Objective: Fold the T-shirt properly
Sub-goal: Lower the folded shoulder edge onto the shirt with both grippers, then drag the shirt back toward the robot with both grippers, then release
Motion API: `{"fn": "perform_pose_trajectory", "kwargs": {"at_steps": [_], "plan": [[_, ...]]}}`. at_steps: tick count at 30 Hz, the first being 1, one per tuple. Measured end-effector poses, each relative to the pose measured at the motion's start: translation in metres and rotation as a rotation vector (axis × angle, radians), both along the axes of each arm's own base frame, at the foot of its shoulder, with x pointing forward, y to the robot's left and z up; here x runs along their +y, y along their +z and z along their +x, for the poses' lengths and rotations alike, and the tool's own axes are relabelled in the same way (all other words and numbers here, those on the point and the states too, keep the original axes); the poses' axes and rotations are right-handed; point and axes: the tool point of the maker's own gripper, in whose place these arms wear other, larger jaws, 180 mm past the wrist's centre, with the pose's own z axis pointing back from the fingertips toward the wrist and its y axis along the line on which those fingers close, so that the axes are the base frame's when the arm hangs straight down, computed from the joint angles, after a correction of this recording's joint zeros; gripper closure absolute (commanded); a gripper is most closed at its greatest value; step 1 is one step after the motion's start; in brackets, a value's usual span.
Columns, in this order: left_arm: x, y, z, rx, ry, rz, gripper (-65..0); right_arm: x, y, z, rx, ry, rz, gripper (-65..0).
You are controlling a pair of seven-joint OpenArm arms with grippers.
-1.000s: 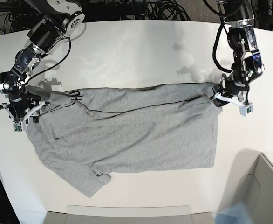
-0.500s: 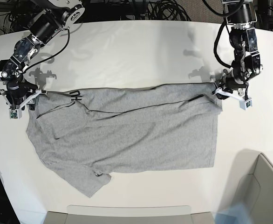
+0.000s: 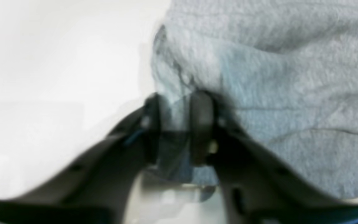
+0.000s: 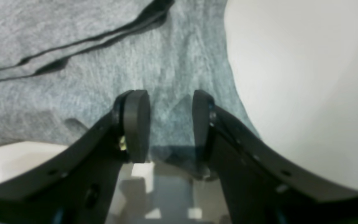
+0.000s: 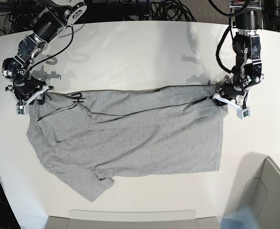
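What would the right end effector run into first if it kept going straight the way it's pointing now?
Most likely the T-shirt. The right end effector has open jaws that point onto grey cloth, with fabric showing in the gap between them. Depth is hard to judge, so it may be touching the cloth already.

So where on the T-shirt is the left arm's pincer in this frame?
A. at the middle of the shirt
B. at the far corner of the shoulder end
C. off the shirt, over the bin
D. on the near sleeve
B: the left pincer sits at the far shoulder corner of the T-shirt, with cloth between its fingers in the wrist view.
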Motion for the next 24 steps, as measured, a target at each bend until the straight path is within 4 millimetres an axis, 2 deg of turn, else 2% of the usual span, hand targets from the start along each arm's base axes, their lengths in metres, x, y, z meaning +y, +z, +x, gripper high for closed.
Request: {"fn": "perform_pose_trajectory", "kwargs": {"at_steps": [1,8,13,17,22,24], "plan": [[0.001,-0.002,-0.001,0.004,0.005,-0.001,0.0,-0.004,-0.001,0.001,-0.003,0.0,0.002,-21.2],[0.0,-0.008,-0.003,0.017,0.01,-0.024,0.0,-0.017,-0.004,0.001,0.001,-0.006,0.016,-0.1],[-0.001,-0.011,-0.014,-0.001,0.005,-0.018,0.0,-0.019,-0.007,-0.007,-0.003,-0.001,-0.002,0.0],[-0.009,-0.008,-0.037,0.006,-0.025,-0.01,0.0,-0.021,-0.01,-0.017,-0.012,0.002,-0.008,0.0],[-0.015,-0.006,-0.059,0.019,-0.051,-0.006,0.0,-0.027,-0.011,-0.041,0.008,0.005,-0.053,0.0],[-0.009,-0.006,-0.07,0.031,-0.034,-0.008,0.0,-0.023,-0.011,-0.053,0.015,0.006,-0.064,0.0]]}}
